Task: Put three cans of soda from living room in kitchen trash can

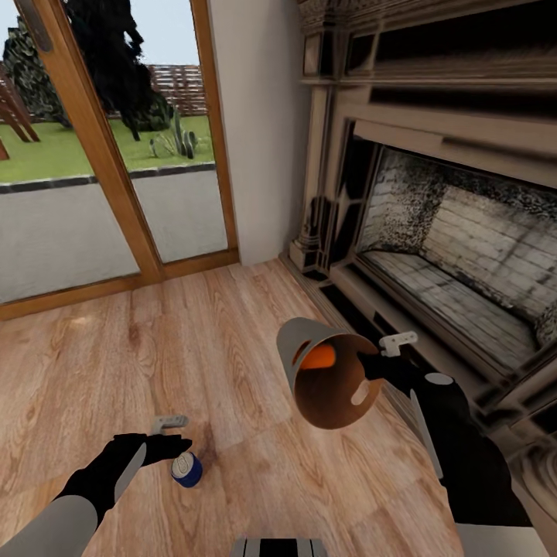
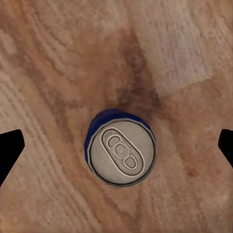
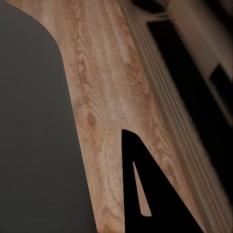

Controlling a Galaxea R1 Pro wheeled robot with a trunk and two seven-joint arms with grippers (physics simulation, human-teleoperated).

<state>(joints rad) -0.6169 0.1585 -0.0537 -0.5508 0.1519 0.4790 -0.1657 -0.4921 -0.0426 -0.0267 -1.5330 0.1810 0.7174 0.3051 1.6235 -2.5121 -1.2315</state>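
One blue can [image 2: 121, 151] upright (top up), left tool [image 2: 116, 145] spread above it.

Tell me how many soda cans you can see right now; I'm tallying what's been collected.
2. A blue can stands on the wood floor under the left gripper; an orange can sits inside the bin the right gripper holds. More may be hidden deeper inside.

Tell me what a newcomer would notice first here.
A grey cone-shaped bin with an orange can inside, tilted and held up by the right gripper beside the ornate stone fireplace. Below the open left gripper, a dark blue silver-topped can stands on the wood floor.
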